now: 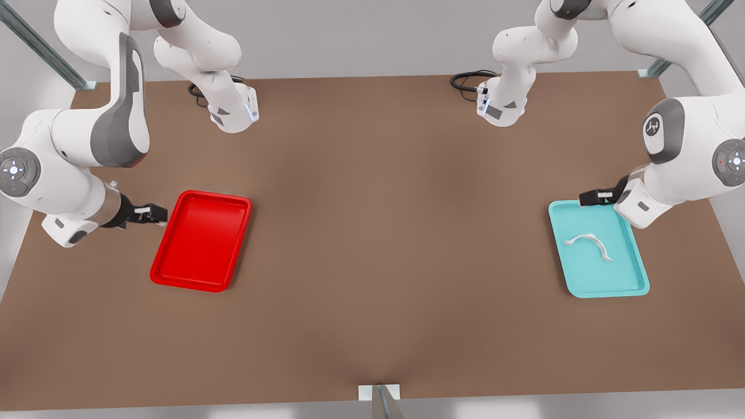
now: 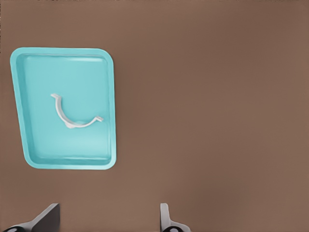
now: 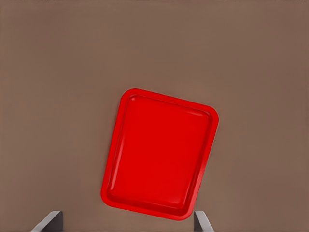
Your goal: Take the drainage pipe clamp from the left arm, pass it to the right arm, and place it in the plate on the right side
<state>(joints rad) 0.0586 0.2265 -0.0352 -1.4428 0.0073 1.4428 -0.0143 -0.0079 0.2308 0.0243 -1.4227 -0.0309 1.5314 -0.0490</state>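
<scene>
The clamp (image 1: 589,244) looks light and stiff; grip its arch. Left gripper (image 1: 589,198) at its twelve o'clock and right gripper (image 1: 152,216) both spread.

White arched drainage pipe clamp (image 1: 589,245) lies loose in the teal tray (image 1: 631,285) — red plate (image 1: 174,273) apparently bare.

Simulated robot bench, brown tabletop (image 1: 372,233), metal struts (image 1: 41,46)

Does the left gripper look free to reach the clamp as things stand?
Probably yes. The clamp lies alone and uncovered in the teal tray, and the left gripper sits open beside that tray's rim, with nothing between them.
</scene>
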